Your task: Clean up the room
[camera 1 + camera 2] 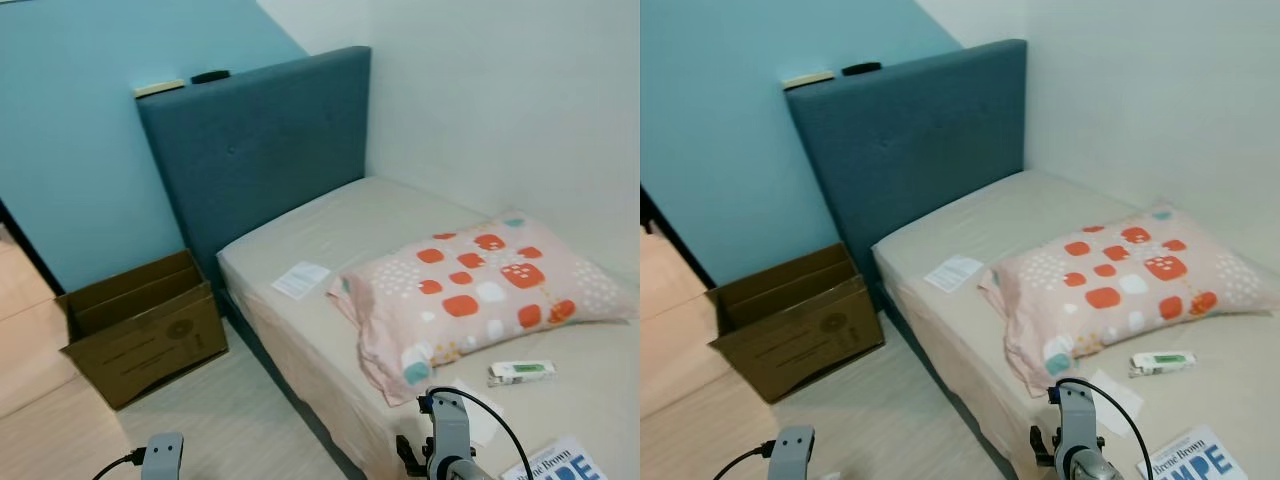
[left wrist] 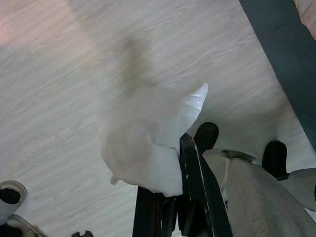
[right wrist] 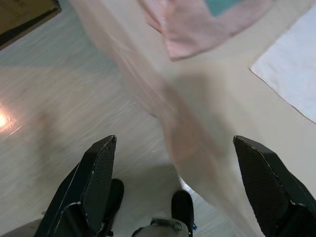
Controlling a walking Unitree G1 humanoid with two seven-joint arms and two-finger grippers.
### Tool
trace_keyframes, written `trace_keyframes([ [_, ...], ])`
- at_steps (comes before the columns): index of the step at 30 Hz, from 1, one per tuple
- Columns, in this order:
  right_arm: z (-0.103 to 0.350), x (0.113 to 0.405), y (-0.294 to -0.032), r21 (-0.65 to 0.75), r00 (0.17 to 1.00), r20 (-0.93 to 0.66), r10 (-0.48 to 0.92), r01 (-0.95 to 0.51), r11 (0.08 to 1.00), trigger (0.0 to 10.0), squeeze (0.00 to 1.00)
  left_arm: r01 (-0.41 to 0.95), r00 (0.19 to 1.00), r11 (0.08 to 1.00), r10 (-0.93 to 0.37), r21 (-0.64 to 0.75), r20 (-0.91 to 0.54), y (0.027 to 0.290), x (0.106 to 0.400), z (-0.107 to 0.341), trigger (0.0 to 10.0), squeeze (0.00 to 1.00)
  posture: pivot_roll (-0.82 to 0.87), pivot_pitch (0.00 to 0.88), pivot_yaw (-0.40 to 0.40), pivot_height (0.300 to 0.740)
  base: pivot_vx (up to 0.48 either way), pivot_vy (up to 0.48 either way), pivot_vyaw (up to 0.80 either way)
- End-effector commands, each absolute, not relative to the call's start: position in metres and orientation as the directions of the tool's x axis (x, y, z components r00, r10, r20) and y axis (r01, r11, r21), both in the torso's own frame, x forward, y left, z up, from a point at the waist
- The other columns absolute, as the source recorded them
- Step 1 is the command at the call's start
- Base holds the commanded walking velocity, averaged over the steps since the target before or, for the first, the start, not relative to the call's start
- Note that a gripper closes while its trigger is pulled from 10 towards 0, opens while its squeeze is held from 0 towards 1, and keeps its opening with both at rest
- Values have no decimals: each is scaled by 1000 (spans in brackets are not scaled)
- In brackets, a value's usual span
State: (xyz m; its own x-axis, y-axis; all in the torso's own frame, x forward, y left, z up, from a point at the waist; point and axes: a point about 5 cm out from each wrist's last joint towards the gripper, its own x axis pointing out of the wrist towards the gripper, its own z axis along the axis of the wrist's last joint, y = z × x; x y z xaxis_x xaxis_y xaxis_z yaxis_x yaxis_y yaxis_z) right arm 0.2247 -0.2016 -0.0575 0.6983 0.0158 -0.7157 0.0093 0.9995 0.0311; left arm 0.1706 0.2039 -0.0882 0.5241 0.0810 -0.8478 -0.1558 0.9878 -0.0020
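A single bed with a beige fitted sheet (image 1: 330,330) stands in the corner, its blue upholstered headboard (image 1: 260,150) against the far wall. On the bed, a pink patterned pillow (image 1: 480,295) lies right of a white paper slip (image 1: 300,279). A small white-and-green tube (image 1: 521,372) lies nearer, beside a white-covered book (image 1: 560,465). An open brown cardboard box (image 1: 140,325) sits on the floor, left of the bed.

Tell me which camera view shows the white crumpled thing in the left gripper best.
The left wrist view. There the white crumpled tissue sits large in frame, pinched at the tips of the left gripper above the wooden floor. The head views catch just the left arm's wrist at the bottom edge, not the tissue.
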Motion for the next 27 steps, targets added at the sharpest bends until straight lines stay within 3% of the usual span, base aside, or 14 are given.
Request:
trace_keyframes([
  [1, -59, 224, -200, 34, 693, -720, 16, 12, 999, 10000, 0, -167, 516, 986, 85, -3, -852, 205, 169, -89, 10000, 0, -93, 0, 4, 740, 0, 0, 712],
  [8, -58, 224, -203, 16, 691, -723, -26, 54, 998, 10000, 0, -157, 513, 988, 77, -5, -855, 205, 168, -89, 10000, 0, -93, 0, 4, 740, 0, 0, 437],
  [14, -59, 223, -203, 22, 689, -724, -20, 52, 998, 10000, 0, -107, 510, 994, 41, -16, -859, 200, 168, -90, 10000, 0, -93, 0, 4, 740, 0, -459, 0],
  [17, -61, 220, -203, 2, 681, -732, -22, 34, 999, 10000, 0, -112, 508, 993, 40, -20, -861, 199, 167, -90, 10000, 0, -88, 0, 6, 740, 0, -475, 767],
  [24, -65, 214, -205, 12, 654, -754, -59, 103, 995, 10000, 0, -137, 505, 990, 51, -22, -862, 200, 165, -91, 10000, 0, -89, 0, 8, 740, 0, 0, 0],
  [27, -67, 210, -206, 27, 638, -768, -64, 132, 991, 10000, 0, -134, 507, 990, 41, -31, -861, 200, 165, -91, 10000, 0, -91, 0, 12, 740, 0, 0, -800],
])
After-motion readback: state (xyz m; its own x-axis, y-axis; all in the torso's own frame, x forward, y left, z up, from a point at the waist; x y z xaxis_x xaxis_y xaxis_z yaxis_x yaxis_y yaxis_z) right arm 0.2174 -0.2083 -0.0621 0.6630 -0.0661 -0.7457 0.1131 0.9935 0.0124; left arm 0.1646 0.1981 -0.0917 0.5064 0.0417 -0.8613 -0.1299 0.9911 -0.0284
